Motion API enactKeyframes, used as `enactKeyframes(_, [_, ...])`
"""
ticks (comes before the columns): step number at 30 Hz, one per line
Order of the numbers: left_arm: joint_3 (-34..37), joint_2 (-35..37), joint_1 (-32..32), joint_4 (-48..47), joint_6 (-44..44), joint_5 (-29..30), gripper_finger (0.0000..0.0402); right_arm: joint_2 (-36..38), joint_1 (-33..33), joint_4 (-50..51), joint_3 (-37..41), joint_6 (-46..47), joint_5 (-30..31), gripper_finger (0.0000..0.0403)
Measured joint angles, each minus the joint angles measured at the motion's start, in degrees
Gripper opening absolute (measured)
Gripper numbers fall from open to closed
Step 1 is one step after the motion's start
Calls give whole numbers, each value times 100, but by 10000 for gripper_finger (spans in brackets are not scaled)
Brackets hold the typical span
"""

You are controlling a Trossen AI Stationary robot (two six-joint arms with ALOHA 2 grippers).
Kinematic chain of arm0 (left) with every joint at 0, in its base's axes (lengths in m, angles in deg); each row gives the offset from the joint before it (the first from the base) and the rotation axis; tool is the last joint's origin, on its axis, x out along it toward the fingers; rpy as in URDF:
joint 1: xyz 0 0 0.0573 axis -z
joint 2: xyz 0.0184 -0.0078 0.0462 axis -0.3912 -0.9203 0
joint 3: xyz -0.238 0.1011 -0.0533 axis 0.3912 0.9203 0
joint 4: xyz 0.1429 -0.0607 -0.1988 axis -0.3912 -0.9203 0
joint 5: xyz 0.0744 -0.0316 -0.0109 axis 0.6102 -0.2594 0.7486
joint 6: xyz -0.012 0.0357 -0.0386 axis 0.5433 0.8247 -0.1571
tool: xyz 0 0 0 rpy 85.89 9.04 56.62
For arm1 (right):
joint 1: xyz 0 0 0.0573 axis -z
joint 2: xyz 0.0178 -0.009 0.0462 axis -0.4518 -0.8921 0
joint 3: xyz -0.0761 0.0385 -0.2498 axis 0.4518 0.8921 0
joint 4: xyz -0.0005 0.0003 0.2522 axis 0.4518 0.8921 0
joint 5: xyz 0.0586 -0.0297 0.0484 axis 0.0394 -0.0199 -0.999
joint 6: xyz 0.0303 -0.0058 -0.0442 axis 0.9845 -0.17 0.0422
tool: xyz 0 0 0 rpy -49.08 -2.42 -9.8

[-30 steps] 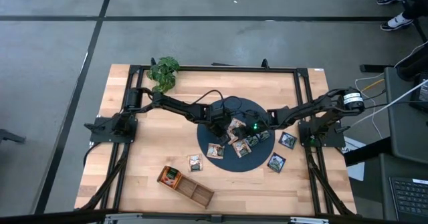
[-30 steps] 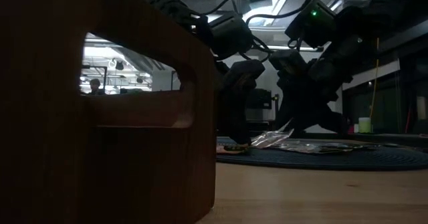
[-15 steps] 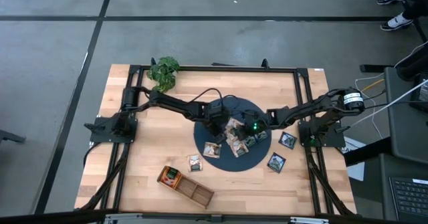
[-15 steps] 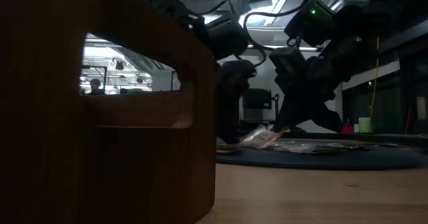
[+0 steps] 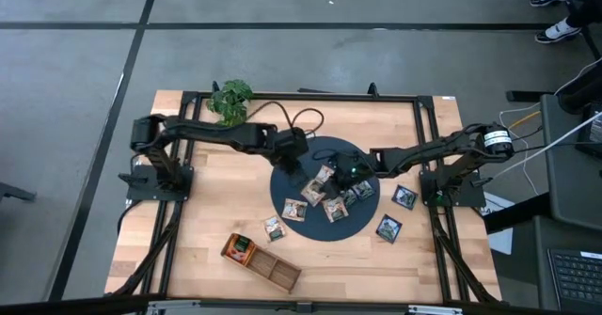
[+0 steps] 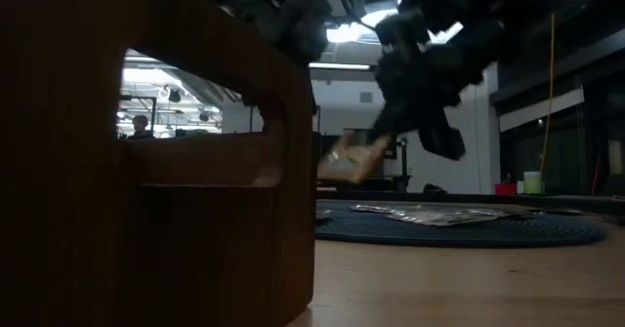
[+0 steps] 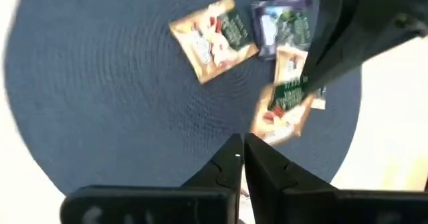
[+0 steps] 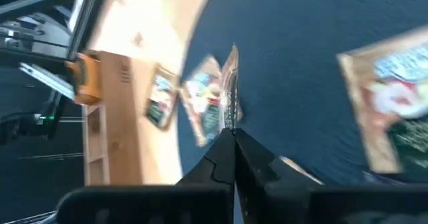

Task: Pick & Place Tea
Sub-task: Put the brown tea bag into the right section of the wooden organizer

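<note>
Tea sachet (image 8: 231,83) pinched by right gripper (image 8: 227,136), compartment tray (image 5: 275,268) holding orange sachet (image 5: 239,249)

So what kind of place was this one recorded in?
Probably a robotics lab or workshop: a wooden table framed in black rails on a bare concrete floor, a keyboard at a side desk, and an open, ceiling-lit hall behind.

Right gripper (image 8: 229,138) is now up off the round mat (image 5: 292,169) with a pale sachet (image 6: 354,158) pinched edge-on; earlier it was down among the pile. Left gripper (image 7: 241,154) has pulled back toward the mat's rim, fingers together, holding nothing.
</note>
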Motion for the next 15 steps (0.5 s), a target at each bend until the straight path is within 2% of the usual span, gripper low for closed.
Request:
enactKeyframes(8, [1, 678, -7, -1428, 1045, 337, 15, -2, -521, 1958, -1709, 27, 340, 2])
enactKeyframes(11, [317, 911, 9, -1525, 1217, 338, 13, -49, -747, 2369, -2287, 362, 354, 2])
enactKeyframes(15, [1139, 1318, 158, -1064, 1274, 179, 11, -218, -1127, 2518, -2798, 851, 374, 1])
